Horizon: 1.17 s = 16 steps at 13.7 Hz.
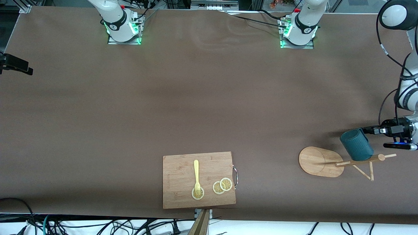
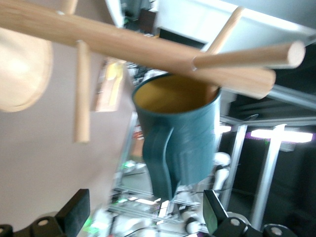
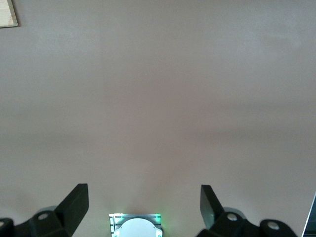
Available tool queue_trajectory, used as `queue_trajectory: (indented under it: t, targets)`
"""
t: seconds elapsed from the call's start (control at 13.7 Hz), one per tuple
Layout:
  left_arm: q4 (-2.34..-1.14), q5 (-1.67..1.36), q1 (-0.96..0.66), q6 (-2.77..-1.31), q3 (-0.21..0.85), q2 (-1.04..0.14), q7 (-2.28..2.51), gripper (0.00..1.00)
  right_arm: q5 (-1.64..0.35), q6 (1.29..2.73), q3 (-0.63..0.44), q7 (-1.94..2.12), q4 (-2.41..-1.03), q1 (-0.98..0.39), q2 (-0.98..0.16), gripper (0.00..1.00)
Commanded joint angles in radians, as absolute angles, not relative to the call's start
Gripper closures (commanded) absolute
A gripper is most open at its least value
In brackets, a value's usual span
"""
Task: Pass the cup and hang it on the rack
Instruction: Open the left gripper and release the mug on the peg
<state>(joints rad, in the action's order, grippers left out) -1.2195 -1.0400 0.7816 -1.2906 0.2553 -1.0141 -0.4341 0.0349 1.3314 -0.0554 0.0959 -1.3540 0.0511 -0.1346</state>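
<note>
The dark teal ribbed cup (image 1: pixel 356 145) hangs on the light wooden rack (image 1: pixel 318 161) at the left arm's end of the table. In the left wrist view the cup (image 2: pixel 180 133) shows its mustard interior and side handle, with a peg (image 2: pixel 215 89) reaching into its mouth under the rack's post (image 2: pixel 123 42). My left gripper (image 1: pixel 368 130) is beside the cup, open and empty (image 2: pixel 143 212), with its fingers apart from the cup. My right gripper (image 3: pixel 143 207) is open and empty, held high over the bare table by its own base; its fingers show at the left edge of the front view.
A rectangular wooden cutting board (image 1: pixel 199 179) lies near the front edge mid-table, with a yellow fork (image 1: pixel 196 174) and lemon slices (image 1: pixel 222 186) on it. A corner of the cutting board (image 3: pixel 7 12) shows in the right wrist view. The brown table (image 1: pixel 196 107) spreads between.
</note>
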Motion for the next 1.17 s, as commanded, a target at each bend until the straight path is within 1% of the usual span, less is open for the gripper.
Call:
queue_trajectory:
  t: [0.0, 0.29, 0.58, 0.8, 1.1]
  targets:
    - [-1.163, -0.851, 0.769, -1.282, 0.262, -0.962, -0.439, 0.00, 0.018, 1.341, -0.057, 0.098, -1.368, 0.055, -0.121, 0.00]
    - [-1.164, -0.565, 0.674, -1.347, 0.267, -0.783, -0.431, 0.00, 0.018, 1.341, -0.057, 0.097, -1.368, 0.054, -0.121, 0.00]
    - [-1.192, -0.264, 0.478, -1.439, 0.264, -0.612, -0.381, 0.00, 0.020, 1.341, -0.058, 0.097, -1.368, 0.057, -0.121, 0.00]
    - [-1.200, -0.090, 0.347, -1.479, 0.264, -0.557, -0.267, 0.00, 0.020, 1.341, -0.060, 0.097, -1.368, 0.058, -0.121, 0.00]
    - [-1.209, 0.151, 0.154, -1.480, 0.265, -0.512, -0.031, 0.00, 0.020, 1.344, -0.058, 0.100, -1.368, 0.058, -0.126, 0.00]
